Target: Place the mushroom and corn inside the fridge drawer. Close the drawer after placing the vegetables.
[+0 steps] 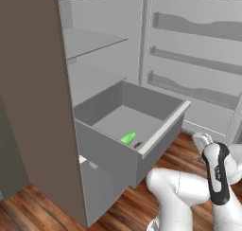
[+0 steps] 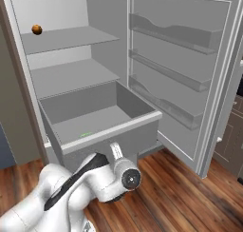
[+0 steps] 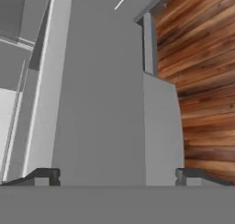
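Observation:
The fridge drawer (image 1: 113,159) stands pulled out, a deep light-grey box with a long bar handle (image 1: 165,128) across its front. On its floor near the front lie a green piece that looks like the corn (image 1: 128,138) and, beside it, a small brown bit that may be the mushroom (image 1: 138,144). A green sliver of the corn (image 2: 86,134) peeks over the drawer (image 2: 109,131) front. My gripper (image 3: 118,178) is open with nothing between its fingertips (image 3: 46,176). It faces the drawer's grey front from low down, close to it.
The fridge door (image 2: 190,83) hangs open to the right with its shelves bare. A small orange-brown ball (image 2: 37,29) sits on the upper shelf. A brown cabinet side (image 1: 33,107) stands left of the fridge. Wooden floor (image 3: 202,81) lies below.

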You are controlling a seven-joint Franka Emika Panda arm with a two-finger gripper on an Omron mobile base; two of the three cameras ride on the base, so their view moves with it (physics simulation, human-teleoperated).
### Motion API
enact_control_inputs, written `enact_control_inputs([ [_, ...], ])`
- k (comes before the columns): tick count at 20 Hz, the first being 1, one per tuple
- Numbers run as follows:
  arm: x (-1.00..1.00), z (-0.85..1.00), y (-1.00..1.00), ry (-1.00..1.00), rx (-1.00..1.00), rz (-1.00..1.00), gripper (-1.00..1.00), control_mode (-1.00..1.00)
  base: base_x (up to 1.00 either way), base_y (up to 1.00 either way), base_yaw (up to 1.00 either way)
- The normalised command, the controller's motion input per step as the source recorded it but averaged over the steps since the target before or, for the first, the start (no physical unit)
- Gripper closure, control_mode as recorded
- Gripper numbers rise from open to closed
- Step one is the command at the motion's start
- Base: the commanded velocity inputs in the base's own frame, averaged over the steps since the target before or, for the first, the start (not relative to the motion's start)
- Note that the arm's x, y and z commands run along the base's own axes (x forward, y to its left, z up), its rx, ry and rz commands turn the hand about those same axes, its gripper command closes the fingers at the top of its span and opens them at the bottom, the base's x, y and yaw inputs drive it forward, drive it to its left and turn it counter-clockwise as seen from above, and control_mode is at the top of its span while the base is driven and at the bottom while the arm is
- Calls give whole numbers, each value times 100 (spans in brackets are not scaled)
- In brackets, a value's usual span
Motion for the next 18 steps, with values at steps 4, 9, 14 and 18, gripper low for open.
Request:
enact_control_inputs([
  [4, 43, -28, 1, -17, 17, 7, -100, -100, 0, 0, 0],
  [9, 65, 0, 15, -3, 10, 5, -100, -100, 0, 0, 0],
  [14, 81, 0, 14, 0, 10, 9, -100, -100, 0, 0, 0],
  [18, 61, -16, 18, 0, 8, 12, -100, -100, 0, 0, 0],
])
